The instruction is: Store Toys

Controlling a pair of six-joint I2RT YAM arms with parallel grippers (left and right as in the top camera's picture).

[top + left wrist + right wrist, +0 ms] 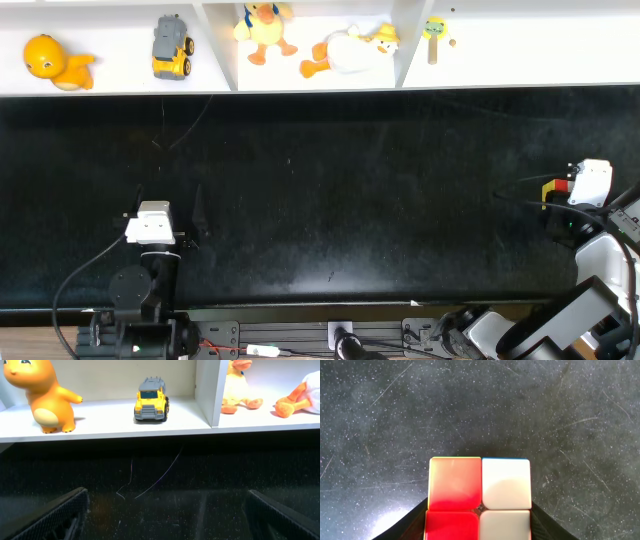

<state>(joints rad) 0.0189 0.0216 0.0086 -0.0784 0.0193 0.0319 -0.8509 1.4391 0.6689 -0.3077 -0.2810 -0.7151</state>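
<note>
The right gripper [480,527] was clamped on the colour cube [480,492], one finger against each side face, over the black table [330,190] at its right side. Whether the cube stood on the table or hung just above it could not be told.

The likely step was carrying it to the white shelf [500,75] along the far edge. The right compartment, with bare floor beside a small toy [433,33], looked the closest spot. To do it well: raise the cube above the shelf lip, keep it level, set it flat, then release.

The left gripper [165,510], fingers apart, rested at the near left, facing the yellow truck [151,399], well clear of that path.
</note>
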